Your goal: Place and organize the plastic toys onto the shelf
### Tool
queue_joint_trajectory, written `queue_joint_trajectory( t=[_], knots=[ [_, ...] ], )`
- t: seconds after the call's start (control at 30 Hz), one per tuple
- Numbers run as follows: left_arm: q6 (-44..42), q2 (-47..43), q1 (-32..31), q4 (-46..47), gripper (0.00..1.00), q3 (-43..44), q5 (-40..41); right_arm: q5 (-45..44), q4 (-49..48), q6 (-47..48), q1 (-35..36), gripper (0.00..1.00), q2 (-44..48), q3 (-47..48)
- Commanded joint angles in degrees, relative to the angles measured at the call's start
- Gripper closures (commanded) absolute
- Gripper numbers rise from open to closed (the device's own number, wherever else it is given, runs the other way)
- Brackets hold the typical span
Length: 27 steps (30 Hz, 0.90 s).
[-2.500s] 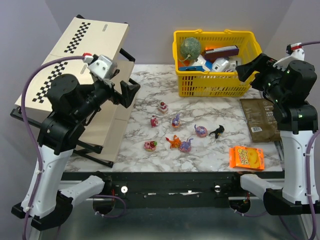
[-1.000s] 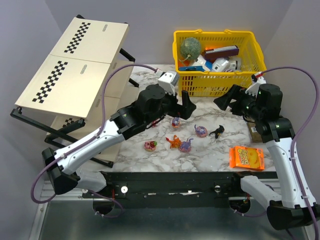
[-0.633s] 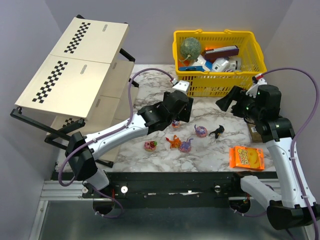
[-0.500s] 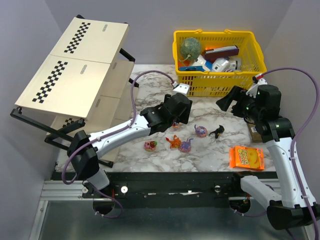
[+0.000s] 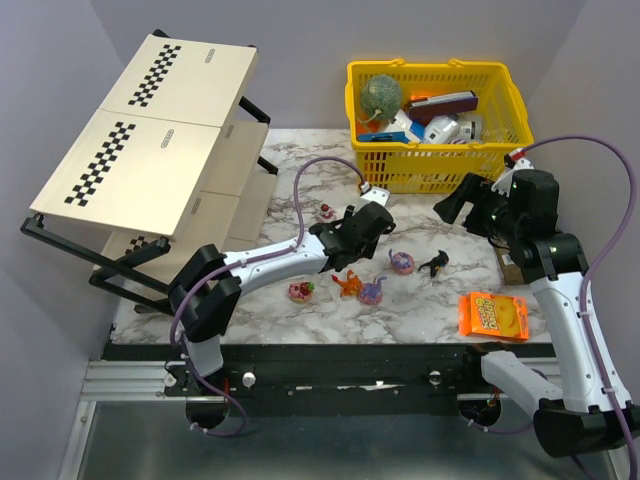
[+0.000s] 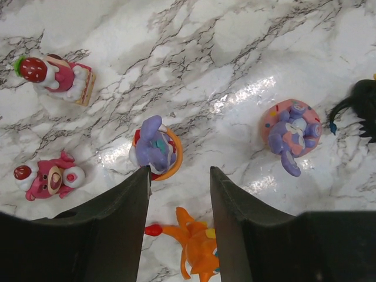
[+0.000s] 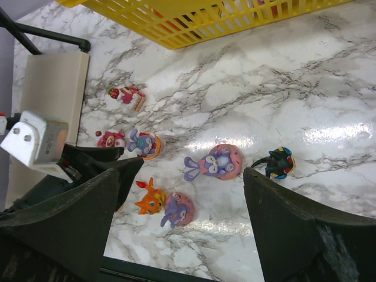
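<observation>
**Target:** purple figurine in the orange cup. It stands on the marble table, left of centre in the left wrist view. It is seen almost from straight above, so its footprint reads round. There is no long axis worth aligning to. The ears point toward the top of the frame.

**Key relation:** the figurine lies well below the tips of the left gripper, toward the frame top. It sits off the gap's centre line, toward the frame-left finger. The cup rim and that fingertip overlap in the picture; they do not touch. The jaws are parted a little wider than the cup, with nothing held between them.

**Judgement:** the next move calls for a descent plus a small shift to frame left. That way the cup goes between the pads rather than being nudged by one of them.

**Neighbours, all apart from the target:**
- orange fox figurine, showing between the fingers at the bottom edge
- pink bear figurine, at the left
- strawberry cake figurine, upper left
- purple rabbit on a pink doughnut, at the right
- black figurine, at the right edge

**Top view:** the left arm reaches to mid-table over the toy cluster. The right gripper hangs at the right near the yellow basket. It is spread wide, empty, and well apart from the target, so the left arm is plainly the nearer one. The shelf stands at the upper left of the frame, well apart from the cluster.
</observation>
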<state>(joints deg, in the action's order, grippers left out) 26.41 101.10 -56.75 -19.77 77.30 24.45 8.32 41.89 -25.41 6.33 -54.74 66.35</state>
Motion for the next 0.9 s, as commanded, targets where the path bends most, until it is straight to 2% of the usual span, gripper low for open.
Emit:
queue_joint_trajectory(
  t=[0.0,0.4,0.5,0.7,0.73,0.77,0.87],
  knots=[
    [0.4,2.4,-0.3,1.7,0.49,1.5,4.6,-2.0,1.7,1.6,0.3,0.07,0.0,0.8],
    [0.8,4.6,0.5,2.9,0.53,1.9,7.1,-3.7,2.3,3.1,0.2,0.07,-1.0,1.7],
    [0.9,4.7,0.8,3.2,0.57,1.6,7.5,-3.7,2.4,3.2,0.3,0.07,-1.4,1.9],
    [0.9,5.3,0.9,4.4,0.81,1.5,8.2,-3.9,2.9,3.3,0.3,0.07,-2.9,2.4],
    [0.7,5.4,0.9,4.4,0.91,1.6,8.4,-4.3,3.3,3.3,0.3,0.07,-3.4,2.7],
    [0.7,5.5,0.9,4.1,0.97,1.8,9.1,-4.5,3.5,3.4,0.3,0.07,-3.4,2.7],
    [-0.5,3.7,0.9,4.5,1.00,1.5,9.8,-5.5,3.4,3.5,0.2,0.07,-3.1,2.8]
  ],
)
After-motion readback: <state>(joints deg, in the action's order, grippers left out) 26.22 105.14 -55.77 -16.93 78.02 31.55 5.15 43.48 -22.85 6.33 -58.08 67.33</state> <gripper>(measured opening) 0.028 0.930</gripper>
